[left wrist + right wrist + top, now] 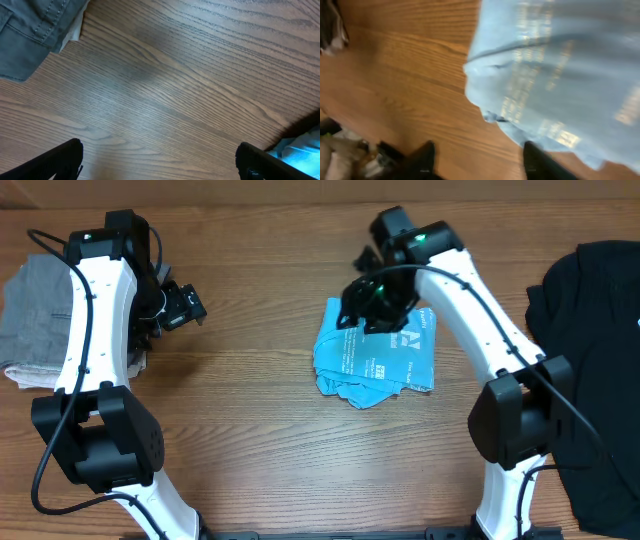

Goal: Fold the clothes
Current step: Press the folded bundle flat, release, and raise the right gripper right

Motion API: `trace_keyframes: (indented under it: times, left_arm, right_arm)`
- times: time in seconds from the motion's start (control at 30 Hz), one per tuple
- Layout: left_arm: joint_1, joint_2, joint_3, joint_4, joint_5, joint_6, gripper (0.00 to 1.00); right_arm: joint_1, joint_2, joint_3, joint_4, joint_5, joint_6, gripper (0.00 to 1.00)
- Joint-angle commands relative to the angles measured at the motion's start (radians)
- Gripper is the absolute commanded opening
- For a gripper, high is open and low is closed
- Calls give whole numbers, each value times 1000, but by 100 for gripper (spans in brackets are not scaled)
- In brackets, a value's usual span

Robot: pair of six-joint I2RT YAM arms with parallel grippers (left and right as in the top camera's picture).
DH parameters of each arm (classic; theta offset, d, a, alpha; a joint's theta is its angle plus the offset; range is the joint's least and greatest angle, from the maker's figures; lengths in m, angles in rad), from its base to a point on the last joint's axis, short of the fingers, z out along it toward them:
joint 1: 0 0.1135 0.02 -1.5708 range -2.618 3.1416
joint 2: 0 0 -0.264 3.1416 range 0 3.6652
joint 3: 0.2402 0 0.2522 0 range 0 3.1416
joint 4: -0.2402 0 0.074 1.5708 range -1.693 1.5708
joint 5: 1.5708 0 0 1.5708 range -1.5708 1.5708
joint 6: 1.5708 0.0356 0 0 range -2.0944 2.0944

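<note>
1. The light blue T-shirt (378, 358) lies folded in a rough, slightly rumpled rectangle near the middle of the table (250, 420), a little toward 3 o'clock in the overhead view. Its printed lettering faces up.
2. The right claw (477, 150) hangs over the shirt's 11 o'clock corner. Its fingers are half open and closing, with bare wood and the shirt's edge showing between them, and it grips nothing.
3. In the right wrist view, which is blurred, the shirt fills the area from 12 to 4 o'clock of the claw. Its ragged lower edge runs down toward the finger on the 3 o'clock side. I cannot tell whether that finger touches the cloth.
4. The left claw (159, 150) is well apart from the shirt, out toward 9 o'clock. It is spread wide over bare wood and holds nothing. A sliver of blue cloth shows at 4 o'clock in its view.
5. Folded grey garments (35, 320) sit at the table's 9 o'clock edge.
6. A black garment (590, 330) lies at the 3 o'clock edge.
</note>
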Motion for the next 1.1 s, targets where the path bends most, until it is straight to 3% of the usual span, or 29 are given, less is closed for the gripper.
trace_keyframes:
  times: [0.0, 0.03, 0.07, 0.27, 0.4, 0.7, 0.83, 1.07]
  left_arm:
    - [-2, -24, 21, 0, -3, -6, 100]
    - [-2, -24, 21, 0, -3, -6, 100]
    - [-2, -24, 21, 0, -3, -6, 100]
    - [-2, -24, 21, 1, -3, -6, 100]
    - [-2, -24, 21, 0, -3, -6, 100]
    - [-2, -24, 21, 0, -3, -6, 100]
    - [-2, -24, 21, 1, -3, -6, 100]
    - [-2, -24, 21, 1, -3, -6, 100]
  right_arm:
    - [-64, -14, 21, -42, -28, -16, 22]
    - [-70, -14, 13, -56, -28, -16, 9]
    - [-71, -14, 6, -63, -28, -17, 4]
    - [-53, -14, -96, -14, -28, -16, 4]
    - [-14, -14, -273, 178, -28, -13, 4]
    - [2, -14, -530, 420, -28, 40, 8]
    - [-3, -19, -510, 406, -29, 35, 6]
    - [-80, -72, -232, 149, -23, -30, 6]
